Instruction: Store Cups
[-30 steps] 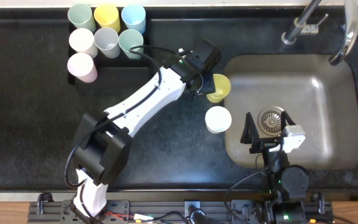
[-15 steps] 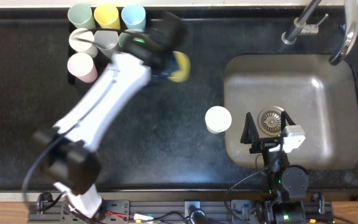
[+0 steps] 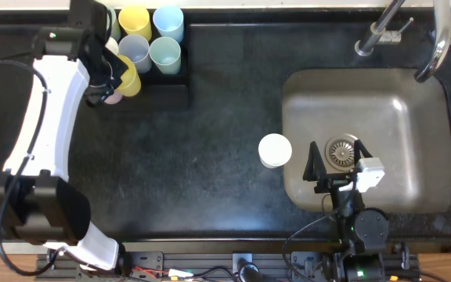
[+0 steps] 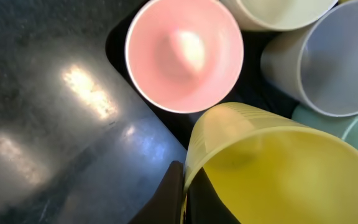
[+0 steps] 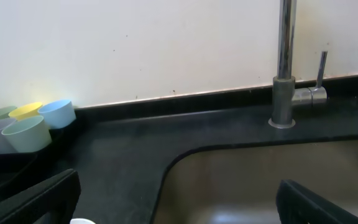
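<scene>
Yellow cup (image 4: 272, 168): held over the black tray (image 3: 167, 92), tilted, mouth up toward the wrist, base pointing down next to the pink cup (image 4: 184, 53).
Left gripper (image 4: 185, 196): clamped on the yellow cup's rim.
Right gripper (image 3: 337, 163): fingers spread wide, over the sink (image 3: 413, 102).
White cup (image 3: 274, 150): standing on the tabletop (image 3: 210, 172) at the sink's edge.

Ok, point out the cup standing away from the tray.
The white cup, alone on the counter beside the sink; every other cup is at the tray.
</scene>
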Controlling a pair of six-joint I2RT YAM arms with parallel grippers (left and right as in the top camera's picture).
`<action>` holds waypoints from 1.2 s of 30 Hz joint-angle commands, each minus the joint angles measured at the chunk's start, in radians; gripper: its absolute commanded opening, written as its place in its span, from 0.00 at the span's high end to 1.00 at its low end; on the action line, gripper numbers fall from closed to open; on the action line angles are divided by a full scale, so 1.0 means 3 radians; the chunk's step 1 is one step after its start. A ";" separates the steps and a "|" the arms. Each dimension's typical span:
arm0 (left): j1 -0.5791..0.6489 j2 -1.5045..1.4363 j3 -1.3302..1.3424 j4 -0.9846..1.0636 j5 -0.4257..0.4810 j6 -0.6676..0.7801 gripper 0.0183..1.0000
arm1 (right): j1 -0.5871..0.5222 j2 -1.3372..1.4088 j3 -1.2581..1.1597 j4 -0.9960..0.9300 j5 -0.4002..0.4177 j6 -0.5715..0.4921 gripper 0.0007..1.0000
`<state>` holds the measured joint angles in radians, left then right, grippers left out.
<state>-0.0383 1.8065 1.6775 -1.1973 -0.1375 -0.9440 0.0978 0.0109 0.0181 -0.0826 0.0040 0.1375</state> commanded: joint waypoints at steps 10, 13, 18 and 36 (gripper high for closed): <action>-0.0004 0.0132 -0.0079 0.0201 0.0102 -0.0022 0.98 | -0.0023 -0.0027 -0.0045 0.0017 -0.0013 0.0015 0.00; -0.0004 0.0220 -0.0079 0.0237 0.0107 -0.0024 0.98 | -0.0023 -0.0027 -0.0045 0.0017 -0.0013 0.0015 0.00; -0.0004 0.0275 -0.0079 0.0226 0.0103 -0.0024 0.98 | -0.0023 -0.0027 -0.0045 0.0017 -0.0013 0.0015 0.00; -0.0010 0.0619 -0.0079 0.0360 0.0106 -0.0024 0.98 | -0.0023 -0.0027 -0.0045 0.0017 -0.0013 0.0015 0.00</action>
<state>-0.0391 1.9812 1.6569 -1.0992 -0.1078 -0.9436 0.0978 0.0109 0.0181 -0.0826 0.0044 0.1379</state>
